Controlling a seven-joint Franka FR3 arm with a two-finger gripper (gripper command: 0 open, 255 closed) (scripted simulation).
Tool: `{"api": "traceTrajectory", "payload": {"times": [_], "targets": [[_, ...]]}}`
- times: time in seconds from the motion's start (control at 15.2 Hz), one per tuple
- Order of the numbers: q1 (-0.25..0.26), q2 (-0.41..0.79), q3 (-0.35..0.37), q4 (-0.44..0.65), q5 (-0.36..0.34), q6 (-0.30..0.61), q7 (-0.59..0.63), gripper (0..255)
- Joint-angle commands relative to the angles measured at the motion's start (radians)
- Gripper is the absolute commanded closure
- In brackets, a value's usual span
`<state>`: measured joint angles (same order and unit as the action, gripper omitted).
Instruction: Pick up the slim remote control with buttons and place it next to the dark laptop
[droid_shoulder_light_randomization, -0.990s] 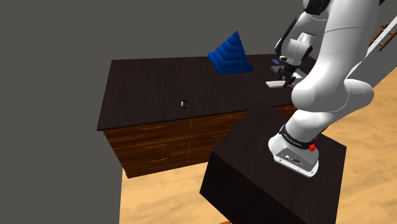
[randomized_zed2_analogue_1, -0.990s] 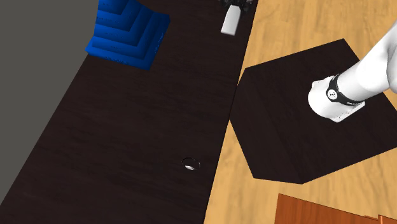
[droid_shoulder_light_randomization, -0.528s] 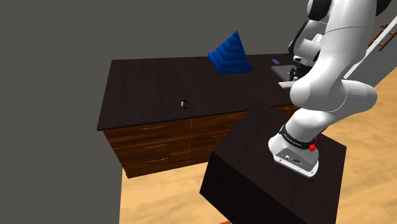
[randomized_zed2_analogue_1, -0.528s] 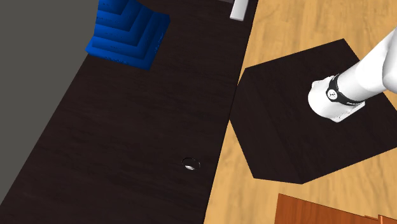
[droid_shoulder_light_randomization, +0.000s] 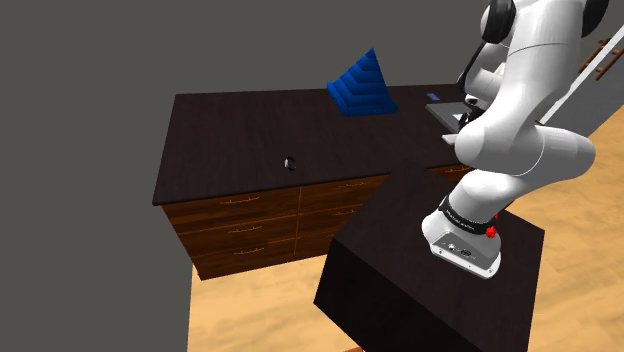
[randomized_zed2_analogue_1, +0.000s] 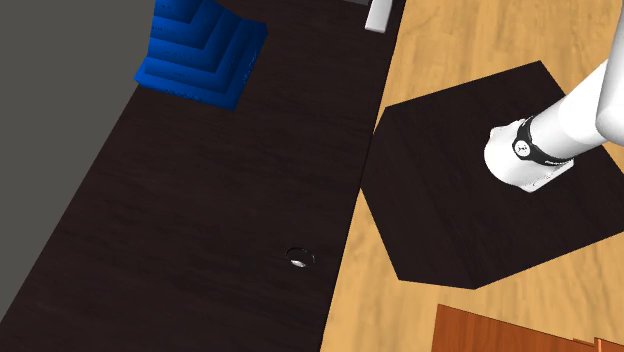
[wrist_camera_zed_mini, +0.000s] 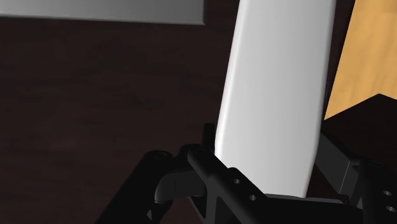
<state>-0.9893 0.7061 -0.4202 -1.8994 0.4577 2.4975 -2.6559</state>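
The slim remote (wrist_camera_zed_mini: 273, 95) is a plain pale grey-white bar with no buttons showing. My gripper (wrist_camera_zed_mini: 267, 175) is shut on its near end, one black finger (wrist_camera_zed_mini: 207, 168) on each long side. It hangs over the dark wooden desk top (wrist_camera_zed_mini: 95, 114) close to the desk's edge, with wood floor showing past it. A flat grey slab (wrist_camera_zed_mini: 102, 9) lies on the desk just beyond and beside the remote's far end; I cannot tell whether it is the laptop. In the shoulder view the remote (droid_shoulder_light_randomization: 447, 113) pokes out from behind the white arm (droid_shoulder_light_randomization: 520, 110). Its tip (randomized_zed2_analogue_1: 377, 15) shows in the second exterior view.
A blue stepped pyramid (droid_shoulder_light_randomization: 362, 85) (randomized_zed2_analogue_1: 200, 45) stands at the desk's back. A small round object (droid_shoulder_light_randomization: 290, 162) (randomized_zed2_analogue_1: 299, 258) lies near the front edge, above the drawers (droid_shoulder_light_randomization: 270, 225). The black stand (droid_shoulder_light_randomization: 430, 270) abuts the desk on the wood floor.
The arm has carried the remote along the desk towards the shoulder view's right, and towards the second exterior view's top edge. Over the last half second it barely moved.
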Motion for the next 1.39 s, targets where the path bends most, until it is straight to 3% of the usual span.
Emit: {"api": "traceTrajectory", "payload": {"times": [0.0, 0.53, 1.06, 1.12, 1.32], "targets": [[-0.010, 0.025, 0.012, 0.011, 0.011, 0.015, -0.007, 255], [-0.043, 0.117, 0.055, 0.050, 0.048, 0.070, -0.029, 255], [-0.043, 0.117, 0.055, 0.050, 0.048, 0.070, -0.029, 255], [-0.043, 0.117, 0.055, 0.050, 0.048, 0.070, -0.029, 0], [-0.043, 0.117, 0.055, 0.050, 0.048, 0.070, -0.029, 0]]}}
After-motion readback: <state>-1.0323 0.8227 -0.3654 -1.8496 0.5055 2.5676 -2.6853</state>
